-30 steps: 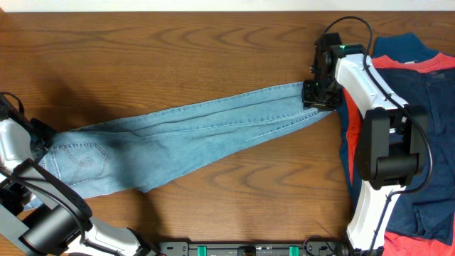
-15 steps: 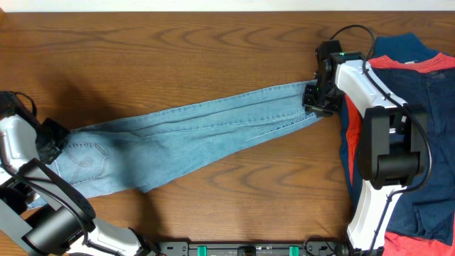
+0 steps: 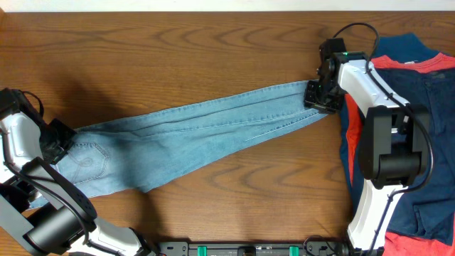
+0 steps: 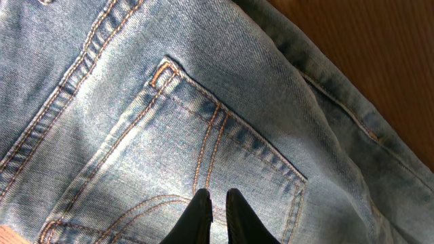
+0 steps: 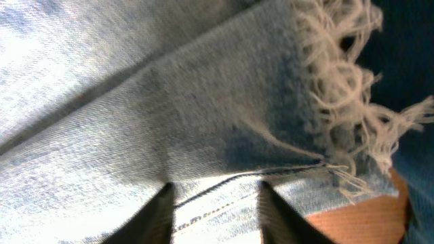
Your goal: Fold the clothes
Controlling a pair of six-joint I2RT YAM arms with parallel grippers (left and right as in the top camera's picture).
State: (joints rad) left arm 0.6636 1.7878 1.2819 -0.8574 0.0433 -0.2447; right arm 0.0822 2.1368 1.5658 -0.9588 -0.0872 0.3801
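The light-blue jeans [image 3: 199,131] lie stretched flat across the wooden table, waist at the left and frayed hems at the right. My left gripper [image 3: 58,140] is over the waist end. In the left wrist view its fingers [image 4: 217,207] are nearly together and hold nothing, just above a stitched back pocket [image 4: 183,163]. My right gripper [image 3: 318,96] is at the hem end. In the right wrist view its fingers [image 5: 215,203] are spread apart over the denim leg [image 5: 203,122], beside the frayed hem [image 5: 339,74].
A pile of dark navy garments [image 3: 434,163] and a red-orange shirt [image 3: 416,64] lies at the table's right side, right behind the jeans' hems. Bare wood [image 3: 178,50] lies above and below the jeans. The arm bases stand at the front edge.
My left gripper has moved right from the table's left edge onto the jeans' waist and pocket area. My right gripper stayed at the hem. The jeans hardly moved.
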